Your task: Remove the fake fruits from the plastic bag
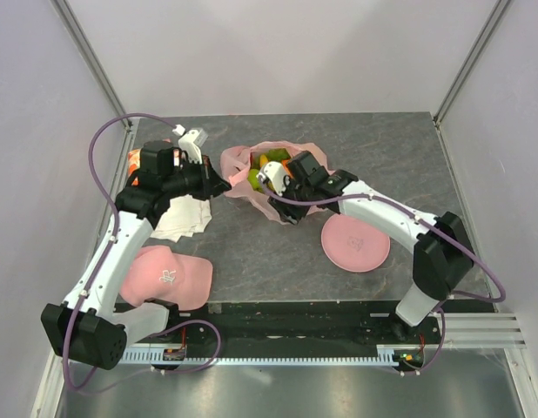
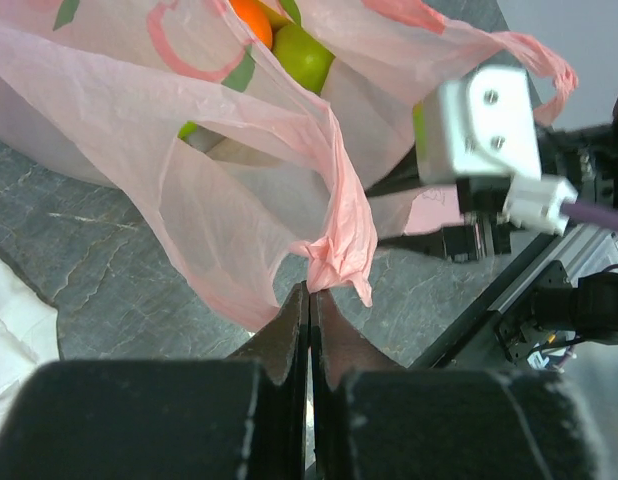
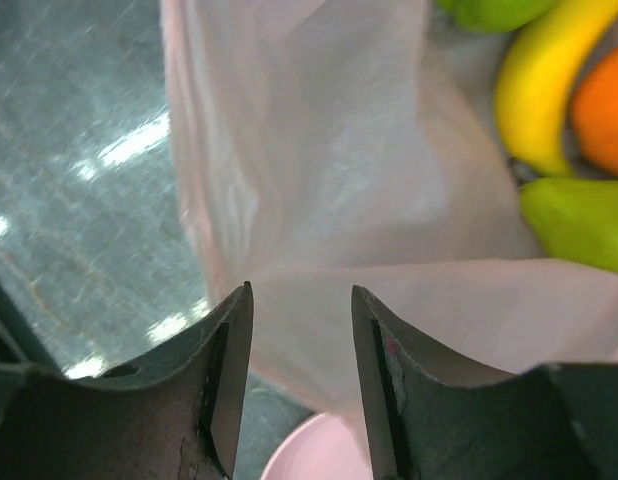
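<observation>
While the left hand (image 2: 309, 292) is pinching the crinkly pink plastic bag (image 2: 239, 200), the right hand (image 3: 301, 292) is hovering open over it.

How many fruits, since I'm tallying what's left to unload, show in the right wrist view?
4: a green fruit at top, the banana below, the orange at right, a second green fruit lowest. The plastic bag may hide more.

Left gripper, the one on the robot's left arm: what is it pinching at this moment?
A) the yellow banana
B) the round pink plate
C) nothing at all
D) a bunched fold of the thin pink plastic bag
D: in the left wrist view the left gripper has its fingers pressed together on a crumpled fold of the plastic bag.
</observation>
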Controlling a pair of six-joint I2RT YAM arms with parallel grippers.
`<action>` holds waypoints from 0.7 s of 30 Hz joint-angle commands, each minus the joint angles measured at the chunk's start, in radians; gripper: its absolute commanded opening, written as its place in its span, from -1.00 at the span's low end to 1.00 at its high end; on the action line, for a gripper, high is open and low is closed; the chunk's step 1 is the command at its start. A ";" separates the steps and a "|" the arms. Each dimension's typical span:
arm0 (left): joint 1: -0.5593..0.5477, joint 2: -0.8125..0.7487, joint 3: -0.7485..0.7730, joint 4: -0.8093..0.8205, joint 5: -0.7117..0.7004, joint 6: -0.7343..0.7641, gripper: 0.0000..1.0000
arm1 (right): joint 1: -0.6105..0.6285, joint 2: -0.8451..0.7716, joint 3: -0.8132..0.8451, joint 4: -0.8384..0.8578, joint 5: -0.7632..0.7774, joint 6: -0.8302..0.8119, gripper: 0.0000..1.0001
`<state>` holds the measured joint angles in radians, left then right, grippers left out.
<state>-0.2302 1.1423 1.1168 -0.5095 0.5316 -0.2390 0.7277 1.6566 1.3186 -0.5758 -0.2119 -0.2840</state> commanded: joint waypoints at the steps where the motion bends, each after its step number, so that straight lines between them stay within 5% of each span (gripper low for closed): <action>1: 0.008 -0.013 -0.021 0.042 0.022 -0.014 -0.97 | -0.045 0.092 0.158 0.057 0.088 -0.018 0.04; 9: 0.008 -0.026 -0.038 0.043 0.019 0.004 -0.97 | -0.059 0.383 0.456 0.059 0.164 -0.063 0.04; 21: 0.019 -0.023 -0.035 0.037 0.019 0.020 -0.97 | -0.079 0.574 0.591 0.034 0.206 -0.093 0.12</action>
<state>-0.2188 1.1393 1.0775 -0.4984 0.5335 -0.2379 0.6559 2.2044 1.8359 -0.5331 -0.0341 -0.3565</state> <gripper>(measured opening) 0.025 0.555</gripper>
